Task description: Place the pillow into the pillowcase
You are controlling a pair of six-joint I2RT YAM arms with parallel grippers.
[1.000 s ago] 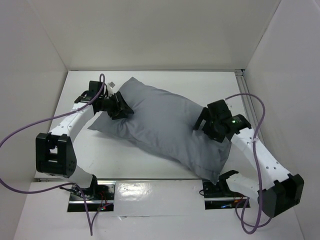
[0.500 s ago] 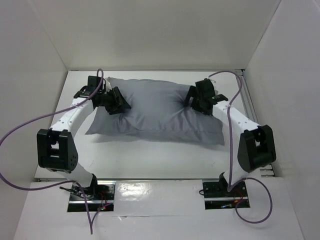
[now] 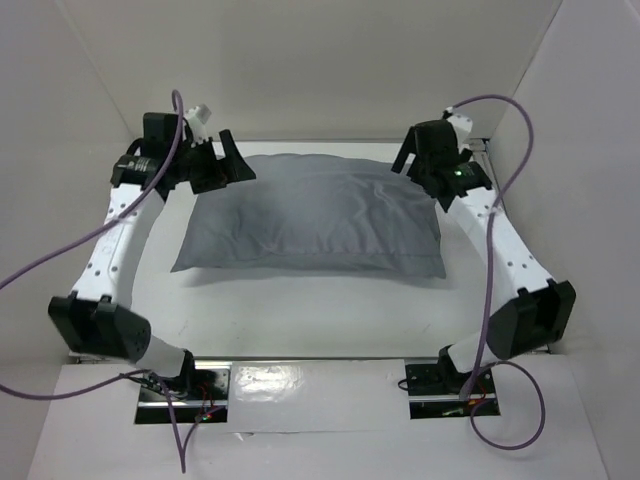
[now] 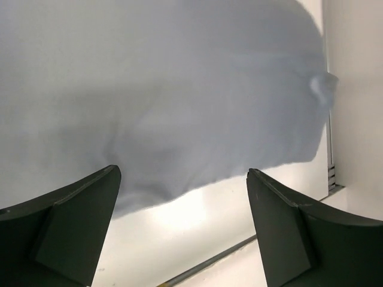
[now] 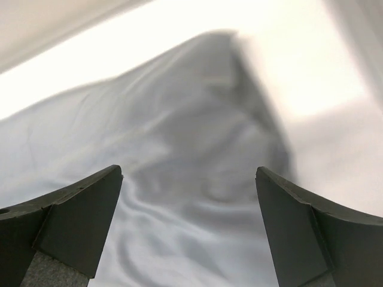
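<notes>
- Pillowcase (image 3: 315, 215), grey and plump, is laid flat across the middle of the white tabletop (image 3: 300, 310), with its long side running from 9 to 3 o'clock.
- Only grey cloth is shown, filled out and lightly wrinkled; what fills it is hidden.
- The left end effector (image 3: 228, 165) is placed over the corner of the pillowcase at 10 o'clock, its fingers spread wide with nothing pinched.
- The right end effector (image 3: 420, 165) is placed over the corner at 2 o'clock, its fingers likewise spread wide with nothing pinched.
- In both wrist views the grey cloth is seen beyond the gap between the fingers; it is not touched.
</notes>
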